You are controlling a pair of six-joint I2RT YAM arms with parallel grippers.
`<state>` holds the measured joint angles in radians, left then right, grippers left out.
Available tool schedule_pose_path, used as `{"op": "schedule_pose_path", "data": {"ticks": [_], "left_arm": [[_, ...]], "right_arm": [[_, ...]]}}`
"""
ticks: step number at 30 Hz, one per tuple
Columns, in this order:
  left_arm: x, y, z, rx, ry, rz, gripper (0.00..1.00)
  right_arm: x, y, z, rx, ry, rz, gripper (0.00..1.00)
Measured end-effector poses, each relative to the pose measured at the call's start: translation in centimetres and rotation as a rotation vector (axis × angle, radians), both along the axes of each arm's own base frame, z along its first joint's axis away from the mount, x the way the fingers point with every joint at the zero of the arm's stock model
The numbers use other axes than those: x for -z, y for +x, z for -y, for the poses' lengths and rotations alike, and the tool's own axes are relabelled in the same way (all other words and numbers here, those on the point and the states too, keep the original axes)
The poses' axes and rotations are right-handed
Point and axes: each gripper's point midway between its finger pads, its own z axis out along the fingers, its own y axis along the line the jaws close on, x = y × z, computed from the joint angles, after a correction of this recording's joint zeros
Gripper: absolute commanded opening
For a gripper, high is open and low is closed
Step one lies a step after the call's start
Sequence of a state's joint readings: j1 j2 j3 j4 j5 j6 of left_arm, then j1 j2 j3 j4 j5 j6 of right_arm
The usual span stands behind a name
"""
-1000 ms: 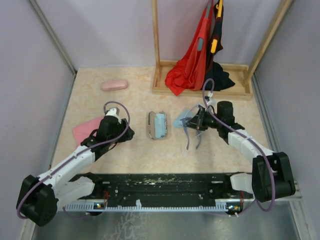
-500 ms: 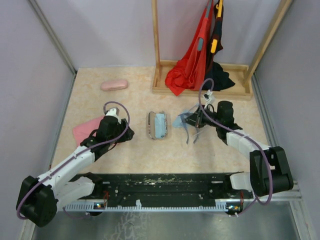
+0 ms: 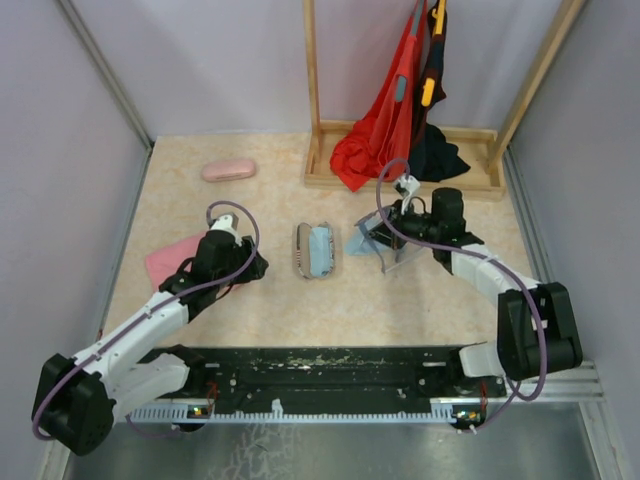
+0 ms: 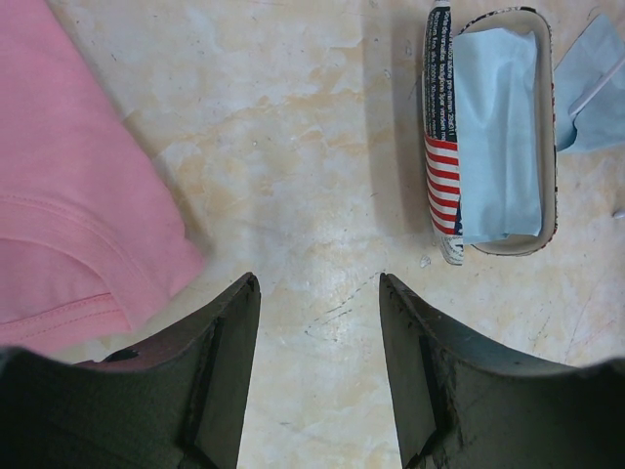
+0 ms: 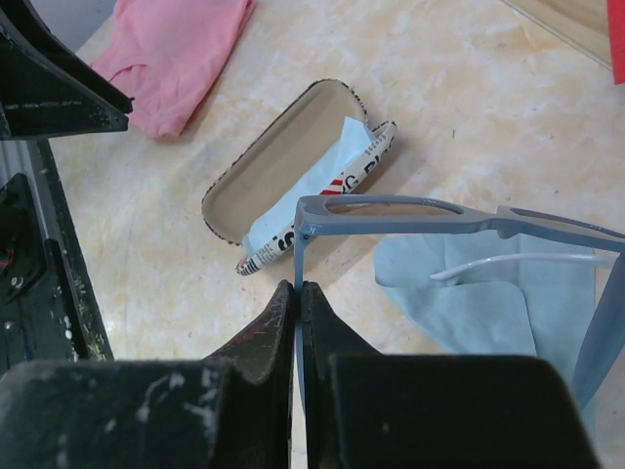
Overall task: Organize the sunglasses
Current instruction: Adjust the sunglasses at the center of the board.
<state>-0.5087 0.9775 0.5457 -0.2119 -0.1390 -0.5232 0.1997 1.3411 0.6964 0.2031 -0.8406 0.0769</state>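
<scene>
The right claw [image 5: 298, 293] is pinched tight on one thin temple arm of the grey-framed glasses [image 5: 391, 210], its two fingers pressed flat together with only that arm between them. From the grip the arm runs up to the hinge, and the pale-lensed front stretches away from it, just to the right of the open flag-printed case [image 5: 264, 186]. Below the front, also right of the case, a loose light-blue cloth [image 5: 488, 313] lies on the table [image 5: 459, 88]; a slim white bar rests on it (what it belongs to I cannot tell).

The left claw [image 4: 317, 283] stands partly open with nothing between its jaws, over bare table to the left of the case. Inside the case a second blue cloth [image 4: 498, 127] is tucked. Further left of the case, past the left claw, a pink cloth [image 4: 68, 195] lies flat.
</scene>
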Motion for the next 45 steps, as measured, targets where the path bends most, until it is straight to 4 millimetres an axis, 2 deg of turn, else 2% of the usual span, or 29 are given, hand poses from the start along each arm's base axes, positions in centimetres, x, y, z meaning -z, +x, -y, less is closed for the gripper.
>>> {"op": "schedule_pose_path", "data": {"ticks": [6,12,16,19,23,27,33,38,40,45], "left_arm": [[-0.1,-0.2,-0.1,0.0,0.001,-0.001,0.58],[-1.1,-0.1,0.0,0.0,-0.012,0.023,0.58],[-1.5,-0.1,-0.1,-0.001,-0.017,0.032,0.58],[-1.6,-0.2,-0.1,-0.001,-0.019,0.036,0.58],[-1.8,-0.2,-0.1,0.001,-0.022,0.038,0.58],[-1.8,-0.3,0.0,0.006,-0.026,0.037,0.58],[-1.8,-0.4,0.2,0.014,-0.031,0.034,0.58],[-2.1,-0.5,0.1,0.015,-0.037,0.043,0.58],[-2.3,-0.5,0.1,0.015,-0.04,0.048,0.58],[-2.6,-0.7,0.0,0.015,-0.044,0.055,0.59]], "right_arm": [[-1.3,0.5,-1.3,-0.019,-0.003,0.03,0.0],[-4.7,-1.3,-3.7,0.01,0.014,0.076,0.0],[-7.0,-1.6,-3.5,0.146,0.029,0.081,0.0],[-7.5,-1.8,-2.5,0.308,0.015,0.047,0.0],[-5.6,-3.6,-2.1,0.481,-0.068,-0.078,0.0],[-2.3,-5.4,-1.6,0.625,-0.212,-0.211,0.0],[3.1,-6.9,-1.5,0.769,-0.47,-0.305,0.0],[6.5,-7.3,-1.5,0.819,-0.575,-0.356,0.06],[8.0,-7.2,-1.9,0.82,-0.592,-0.389,0.11],[9.8,-7.2,-3.3,0.792,-0.589,-0.443,0.25]]}}
